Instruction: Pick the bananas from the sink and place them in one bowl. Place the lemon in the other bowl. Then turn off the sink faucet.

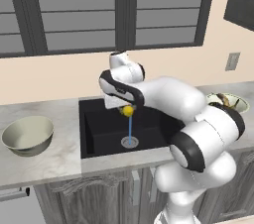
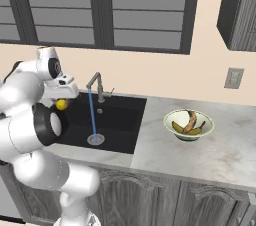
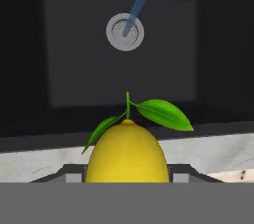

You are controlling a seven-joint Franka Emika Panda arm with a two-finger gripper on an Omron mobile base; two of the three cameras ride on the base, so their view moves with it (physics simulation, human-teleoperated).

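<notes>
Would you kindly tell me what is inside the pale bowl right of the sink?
The pale bowl holds the two bananas, lying crossed. Its floor under them is covered, so I cannot tell if anything else is there.

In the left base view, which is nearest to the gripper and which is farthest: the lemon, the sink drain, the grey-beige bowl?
1. Lemon: held in the gripper, above the sink.
2. Drain: directly below, on the basin floor.
3. Grey-beige bowl: far left on the counter.

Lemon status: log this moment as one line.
gripper: shut on lemon, above sink | bananas: both in pale bowl | grey-beige bowl: empty | faucet: running
</notes>
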